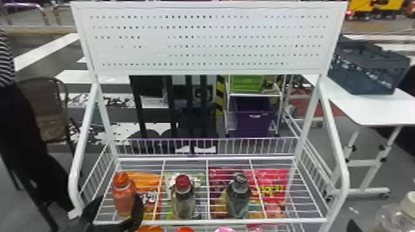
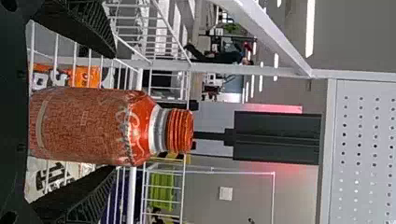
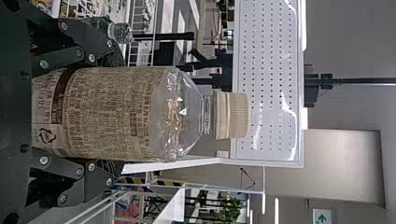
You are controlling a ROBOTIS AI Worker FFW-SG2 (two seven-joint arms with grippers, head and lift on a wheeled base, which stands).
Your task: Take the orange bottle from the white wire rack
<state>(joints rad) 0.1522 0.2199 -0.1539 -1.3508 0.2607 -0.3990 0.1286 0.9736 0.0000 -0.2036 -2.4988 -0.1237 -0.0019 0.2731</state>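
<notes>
The orange bottle [image 1: 123,197] stands upright on the white wire rack [image 1: 210,221], front left, long axis vertical, cap up, pale script at its shoulder. The left tool [image 1: 120,200] is wide around it; the right tool [image 1: 352,225] grips a densely labelled clear bottle [image 3: 140,112].

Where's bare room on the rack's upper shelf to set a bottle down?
Between the dark-capped bottle and right side fence; also behind that bottle, before the back bar. Crowded front left: left hand straddles the orange bottle.

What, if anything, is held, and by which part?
Right hand: the cream-capped bottle, by its labelled body. Left hand: nothing, open around the orange bottle.
</notes>
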